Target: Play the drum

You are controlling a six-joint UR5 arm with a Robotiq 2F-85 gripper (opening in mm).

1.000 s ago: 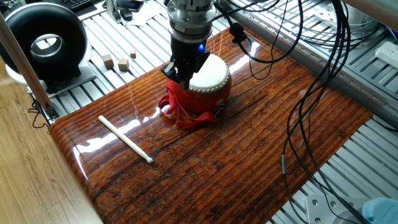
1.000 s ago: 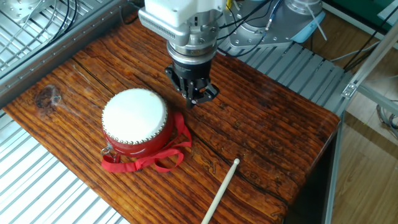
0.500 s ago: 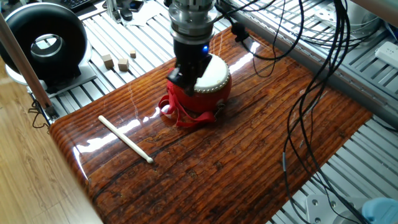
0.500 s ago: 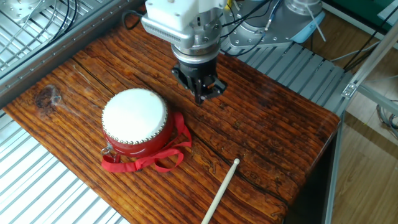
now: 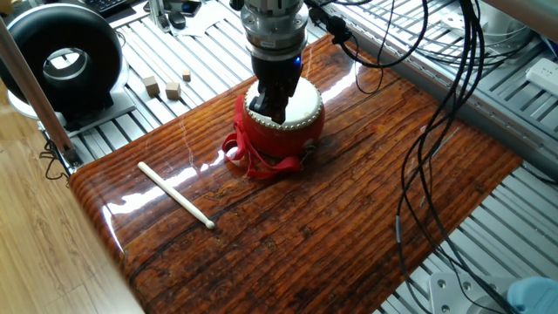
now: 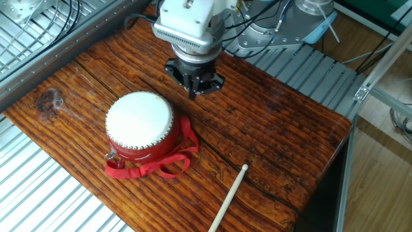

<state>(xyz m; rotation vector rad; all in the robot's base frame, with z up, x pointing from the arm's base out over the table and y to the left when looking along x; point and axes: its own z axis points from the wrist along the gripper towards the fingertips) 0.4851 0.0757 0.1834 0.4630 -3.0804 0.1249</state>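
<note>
One drum (image 6: 140,124), one stick (image 5: 175,195), maybe three blocks (image 5: 172,88)

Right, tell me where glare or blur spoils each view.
One fixed view: bright glare streaks on the glossy wooden board, near the stick and behind the drum; the pincer is dark but sharp. The other fixed view: even, matte light, no glare, the drum skin evenly lit, nothing visibly blurred.

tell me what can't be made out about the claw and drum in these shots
- One fixed view: the claw covers part of the drum skin; contact cannot be judged.
- The other fixed view: claw tips dark and small; whether open or shut is unclear.
- Stick: its lower end is cut off by the frame's bottom edge.
</note>
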